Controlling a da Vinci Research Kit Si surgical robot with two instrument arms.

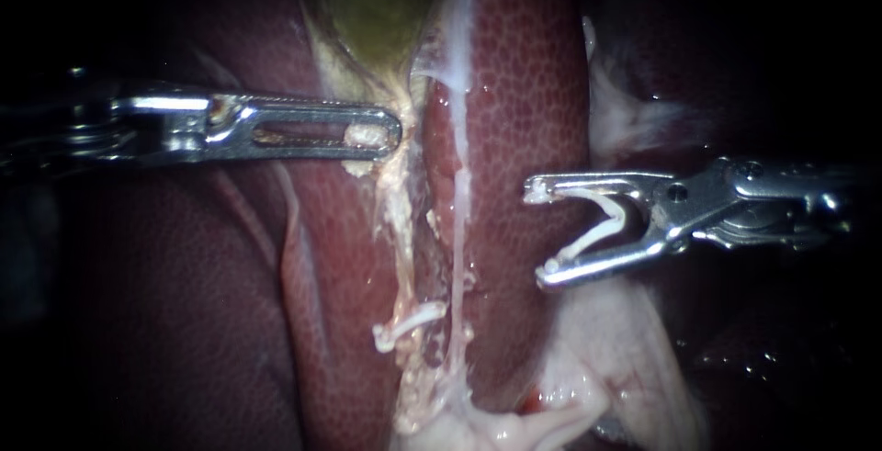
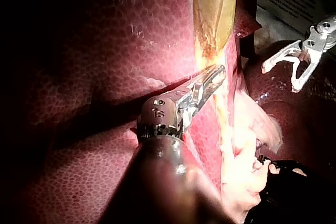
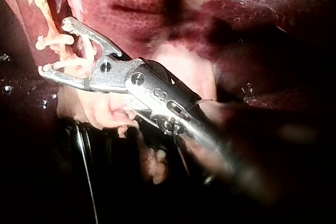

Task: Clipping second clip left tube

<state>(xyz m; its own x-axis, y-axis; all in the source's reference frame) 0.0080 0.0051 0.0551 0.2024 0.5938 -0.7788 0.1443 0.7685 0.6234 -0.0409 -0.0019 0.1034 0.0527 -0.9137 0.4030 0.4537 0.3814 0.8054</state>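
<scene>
Two hands are working. Nearest is my right instrument (image 1: pixel 536 233), carrying a white, V-shaped open clip (image 1: pixel 597 221). Its silver hand is spread wide yet grasps that clip, one leg seated against each jaw. It hangs apart from the pale, ragged left tube (image 1: pixel 401 221), which runs down a groove in the dark red liver (image 1: pixel 524 93). A closed white clip (image 1: pixel 409 322) already crosses that tube lower down.

My left instrument (image 1: pixel 393 131) is clenched on pale tissue just under the yellow-green gallbladder (image 1: pixel 372 10).

Coming in from this side, a jaw could catch the thin white strand (image 1: pixel 457 221) alongside and clip both. It could also land on the closed clip.

The endoscope and right wrist views show that closed clip plainly. The left wrist view shows the two hands well apart, with the groove between them.
</scene>
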